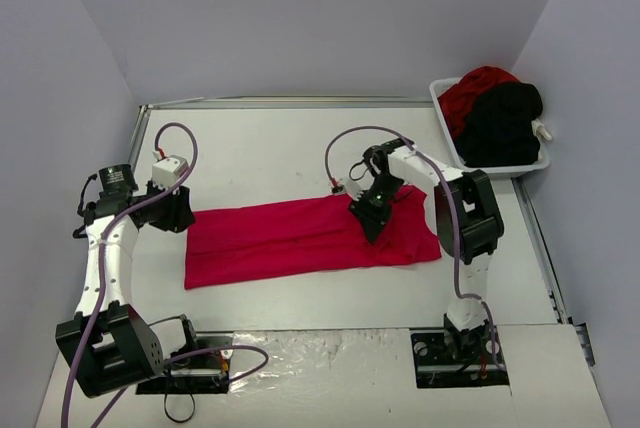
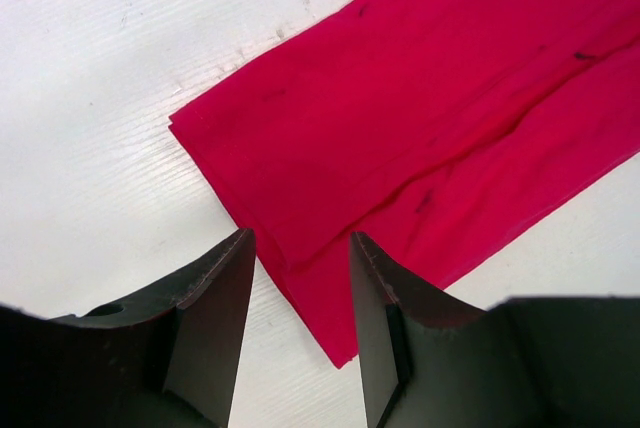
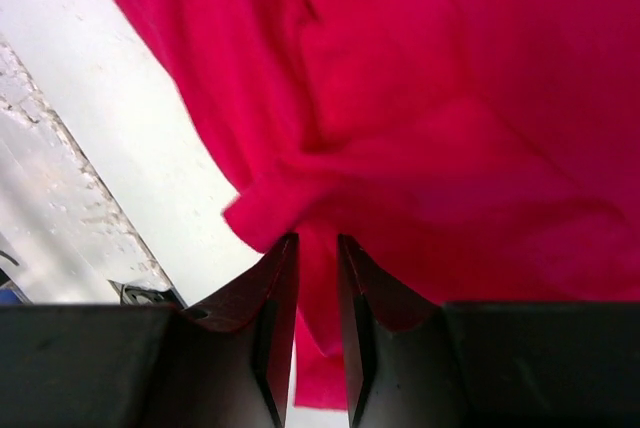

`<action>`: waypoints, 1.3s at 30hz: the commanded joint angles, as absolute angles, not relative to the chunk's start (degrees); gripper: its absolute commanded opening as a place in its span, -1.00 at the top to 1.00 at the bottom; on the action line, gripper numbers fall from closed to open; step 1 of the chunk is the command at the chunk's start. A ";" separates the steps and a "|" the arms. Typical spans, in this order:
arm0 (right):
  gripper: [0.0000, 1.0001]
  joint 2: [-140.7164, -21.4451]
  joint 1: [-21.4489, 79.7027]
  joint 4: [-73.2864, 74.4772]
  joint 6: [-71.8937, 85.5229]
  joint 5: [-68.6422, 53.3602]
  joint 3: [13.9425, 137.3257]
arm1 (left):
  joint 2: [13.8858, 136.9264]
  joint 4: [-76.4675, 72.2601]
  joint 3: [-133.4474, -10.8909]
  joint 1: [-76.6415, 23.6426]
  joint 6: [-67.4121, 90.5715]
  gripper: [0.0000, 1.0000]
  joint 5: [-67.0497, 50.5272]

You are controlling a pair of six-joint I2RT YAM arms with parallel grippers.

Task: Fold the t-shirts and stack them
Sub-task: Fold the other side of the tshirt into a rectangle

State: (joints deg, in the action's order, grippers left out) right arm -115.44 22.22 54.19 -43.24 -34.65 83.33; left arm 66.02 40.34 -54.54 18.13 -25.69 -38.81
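Observation:
A bright red t-shirt (image 1: 290,238) lies folded into a long band across the middle of the table. My left gripper (image 1: 182,216) is open at the band's left end. In the left wrist view its jaws (image 2: 300,243) stand apart over the shirt's (image 2: 420,118) near left corner and hold nothing. My right gripper (image 1: 370,223) sits on the right part of the shirt. In the right wrist view its jaws (image 3: 318,240) are nearly closed on a bunched fold of the red cloth (image 3: 450,98). Another red t-shirt (image 1: 478,86) and a black t-shirt (image 1: 505,123) lie heaped in the basket.
The white plastic basket (image 1: 500,168) stands at the back right corner. A shiny crinkled strip (image 1: 330,348) covers the table's near edge between the arm bases. Grey walls close in the left, back and right sides.

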 commanded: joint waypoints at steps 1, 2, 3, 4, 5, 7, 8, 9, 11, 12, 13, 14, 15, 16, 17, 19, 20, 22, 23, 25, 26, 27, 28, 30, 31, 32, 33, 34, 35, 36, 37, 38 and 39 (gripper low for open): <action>0.63 -115.05 26.09 56.43 -41.84 -35.24 82.88 | 64.60 39.55 -54.76 18.46 -26.02 0.17 -39.82; 0.63 -115.05 27.84 56.34 -41.75 -35.85 82.79 | 64.69 39.46 -54.67 18.46 -25.93 0.17 -39.81; 0.63 -114.96 28.56 56.25 -41.40 -35.95 82.71 | 64.77 39.46 -54.67 18.37 -26.01 0.17 -39.73; 0.63 -114.87 29.09 56.16 -41.14 -35.86 82.53 | 64.95 39.46 -54.67 18.46 -26.02 0.17 -39.81; 0.62 -114.96 29.53 55.90 -41.05 -35.60 82.44 | 64.95 39.46 -54.67 18.37 -26.02 0.18 -39.73; 0.62 -115.22 29.44 55.55 -40.87 -35.25 82.18 | 64.95 39.38 -54.67 18.37 -26.02 0.18 -39.73; 0.61 -115.22 29.36 55.55 -40.87 -34.64 82.09 | 64.95 39.46 -54.67 18.46 -26.10 0.17 -39.73; 0.61 -115.22 29.18 55.46 -40.78 -34.45 82.00 | 64.95 39.46 -54.58 18.46 -26.10 0.18 -39.64; 0.60 -114.96 28.83 55.37 -40.78 -34.37 82.00 | 64.86 39.38 -54.49 18.46 -26.10 0.18 -39.64; 0.60 -114.70 28.48 55.37 -40.78 -34.45 82.09 | 64.78 39.38 -54.49 18.46 -26.10 0.17 -39.64; 0.60 -114.44 28.22 55.55 -40.61 -34.37 82.18 | 64.86 39.29 -54.49 18.37 -26.10 0.17 -39.64; 0.60 -114.17 28.13 55.55 -40.34 -34.37 82.35 | 64.86 39.37 -54.58 18.37 -26.10 0.17 -39.55; 0.60 -113.30 28.04 55.81 -40.25 -34.19 82.70 | 64.86 39.46 -54.49 18.46 -26.19 0.17 -39.64; 0.60 -112.60 27.95 55.90 -39.99 -33.93 82.88 | 64.78 39.46 -54.58 18.37 -26.19 0.17 -39.73; 0.60 -111.98 27.95 56.07 -39.90 -33.84 83.14 | 64.78 39.55 -54.58 18.37 -26.19 0.17 -39.73; 0.60 -109.70 27.42 56.86 -39.82 -33.31 84.19 | 64.43 39.64 -54.58 18.37 -26.19 0.17 -39.90; 0.60 -108.99 27.16 57.13 -39.64 -33.05 84.63 | 64.34 39.64 -54.58 18.37 -26.19 0.17 -39.90; 0.60 -106.88 25.76 57.74 -39.64 -32.17 85.43 | 64.07 39.64 -54.67 18.46 -26.28 0.17 -39.99; 0.60 -106.35 25.14 57.92 -39.64 -31.91 85.52 | 63.99 39.64 -54.67 18.37 -26.19 0.17 -40.16; 0.56 -105.47 22.78 58.27 -40.16 -31.29 85.26 | 63.81 39.73 -54.67 18.37 -26.19 0.18 -40.25; 0.53 -105.47 22.07 58.36 -40.34 -31.03 84.91 | 63.81 39.73 -54.67 18.46 -26.19 0.17 -40.34; 0.50 -105.47 21.28 58.36 -40.60 -30.76 84.55 | 63.81 39.81 -54.75 18.37 -26.19 0.18 -40.43; 0.44 -105.56 20.31 58.36 -40.87 -30.41 83.42 | 63.81 39.81 -54.76 18.46 -26.19 0.17 -40.52; 0.38 -105.82 19.78 58.18 -41.48 -30.06 82.18 | 63.81 39.90 -54.84 18.37 -26.19 0.17 -40.61; 0.34 -105.82 19.60 58.10 -41.66 -29.80 80.87 | 63.81 39.90 -54.93 18.46 -26.19 0.17 -40.69; 0.33 -105.65 19.51 58.01 -41.83 -29.71 80.34 | 63.90 39.99 -54.93 18.37 -26.19 0.17 -40.69; 0.32 -105.47 19.51 57.92 -41.92 -29.79 79.72 | 63.90 39.99 -54.93 18.46 -26.19 0.17 -40.69; 0.29 -105.12 19.42 57.92 -42.10 -29.88 79.28 | 63.90 39.99 -54.93 18.37 -26.19 0.18 -40.69; 0.28 -104.77 19.42 57.92 -42.19 -29.88 78.32 | 63.90 39.99 -54.93 18.37 -26.19 0.17 -40.78; 0.28 -104.68 19.42 57.83 -42.27 -29.88 77.88 | 63.90 39.99 -54.93 18.37 -26.19 0.17 -40.69; 0.27 -104.42 19.42 57.92 -42.36 -29.88 77.61 | 63.90 39.99 -54.93 18.37 -26.28 0.17 -40.78; 0.27 -104.15 19.42 57.92 -42.45 -29.88 76.91 | 63.90 39.99 -54.93 18.37 -26.19 0.17 -40.78; 0.25 -104.06 19.42 57.92 -42.54 -29.97 76.56 | 63.98 39.99 -54.93 18.37 -26.19 0.17 -40.78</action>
State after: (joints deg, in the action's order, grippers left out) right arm -106.69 19.16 54.39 -41.41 -30.37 77.58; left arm 65.39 40.36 -54.52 18.13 -25.71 -39.20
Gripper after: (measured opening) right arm 0.366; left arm 0.412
